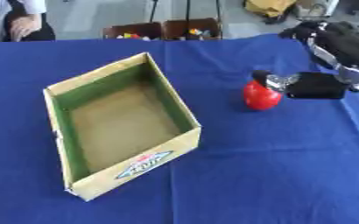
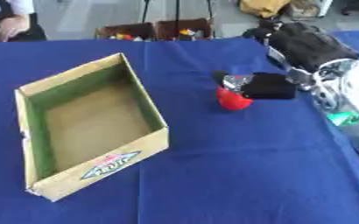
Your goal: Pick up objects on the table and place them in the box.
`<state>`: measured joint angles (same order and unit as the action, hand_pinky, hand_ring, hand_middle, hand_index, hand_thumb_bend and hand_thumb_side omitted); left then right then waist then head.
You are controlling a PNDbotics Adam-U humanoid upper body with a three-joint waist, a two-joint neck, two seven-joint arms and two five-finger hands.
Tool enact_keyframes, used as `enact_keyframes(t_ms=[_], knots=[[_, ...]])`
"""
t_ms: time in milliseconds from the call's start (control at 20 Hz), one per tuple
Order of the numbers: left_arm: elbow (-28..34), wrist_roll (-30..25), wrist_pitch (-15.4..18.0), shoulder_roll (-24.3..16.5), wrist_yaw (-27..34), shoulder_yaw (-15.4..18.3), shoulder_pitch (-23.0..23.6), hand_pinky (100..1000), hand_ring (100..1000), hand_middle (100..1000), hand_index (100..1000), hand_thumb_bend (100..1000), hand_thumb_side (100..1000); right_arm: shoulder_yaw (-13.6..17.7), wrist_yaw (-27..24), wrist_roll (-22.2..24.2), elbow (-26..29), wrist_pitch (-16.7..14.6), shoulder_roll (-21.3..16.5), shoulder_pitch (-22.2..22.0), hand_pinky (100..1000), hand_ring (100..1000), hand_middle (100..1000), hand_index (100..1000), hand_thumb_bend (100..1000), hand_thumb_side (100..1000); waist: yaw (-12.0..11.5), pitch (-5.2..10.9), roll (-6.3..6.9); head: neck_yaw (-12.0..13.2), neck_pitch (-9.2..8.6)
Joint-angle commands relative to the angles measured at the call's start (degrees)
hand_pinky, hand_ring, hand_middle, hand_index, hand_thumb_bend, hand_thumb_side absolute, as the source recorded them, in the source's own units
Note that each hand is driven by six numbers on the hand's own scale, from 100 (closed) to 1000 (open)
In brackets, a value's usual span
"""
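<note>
In the left eye view, your right hand point(image 1: 309, 85) comes in from the right side, at the end of a black and silver arm point(image 1: 343, 50). The hand is at the red object point(image 1: 261, 96), a small rounded thing that stands on the blue surface point(image 1: 274, 175), to the right of the box. The fingers point(image 1: 273, 81) lie against the upper right part of the red object and seem to close on it, with a dark tip showing over its top. I cannot tell if the object still touches the surface or is a little above it. The cardboard box point(image 1: 179, 142) is open at the top, lies askew on the left half of the surface, and has a green inner lining, a brown floor and a printed label on its near wall. The red object is well apart from the box, outside it.

In the right eye view, you see the same scene a little shifted. The red object point(image 2: 232, 100) is just under the silver part of your right hand point(image 2: 267, 86), and the box point(image 2: 148, 144) stays to its left. Your left hand shows in no view. Some cables and a white part of the arm point(image 2: 343, 83) show at the right edge.
</note>
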<state>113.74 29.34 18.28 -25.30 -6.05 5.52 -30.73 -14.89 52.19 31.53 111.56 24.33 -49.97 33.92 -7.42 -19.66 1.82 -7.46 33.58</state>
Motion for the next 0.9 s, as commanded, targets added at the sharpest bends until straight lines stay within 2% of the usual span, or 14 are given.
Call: enact_keyframes(t_ms=[50,150,300,700,900], knots=[[0.8,-0.2,0.1,-1.5,0.2,0.1,-0.8,710,895,864,935,100,1000,0.2,-2.3,-0.2,-0.6,1.1,-0.2,0.4,753,821,823,952,531,1000,0.0,1.95,-0.87,0.0,-0.91],[0.8,-0.2,0.0,-1.4,0.2,0.1,-0.8,710,895,864,935,100,1000,0.0,-3.3,-0.7,-0.9,1.5,0.4,0.4,751,814,834,960,531,1000,0.0,1.90,-0.93,-0.1,-0.98],[0.8,-0.2,0.0,-1.3,0.2,0.1,-0.9,710,895,863,935,100,1000,-0.4,-3.7,-2.0,-1.8,2.1,1.6,0.4,748,812,835,967,523,927,0.0,1.85,-0.95,-0.1,-1.15],[0.8,-0.4,-0.1,-1.1,0.3,0.0,-0.8,709,895,863,926,100,1000,-1.4,-0.8,-5.0,-6.9,2.2,5.2,-0.4,760,806,840,984,530,891,-0.1,1.62,-0.82,0.0,-1.26],[0.8,-0.5,-0.3,-1.0,0.3,0.1,-0.8,709,895,863,924,100,1000,-0.9,-2.4,-7.0,-7.6,3.2,7.1,-0.7,772,816,842,988,560,793,0.1,1.50,-0.77,0.1,-1.17]])
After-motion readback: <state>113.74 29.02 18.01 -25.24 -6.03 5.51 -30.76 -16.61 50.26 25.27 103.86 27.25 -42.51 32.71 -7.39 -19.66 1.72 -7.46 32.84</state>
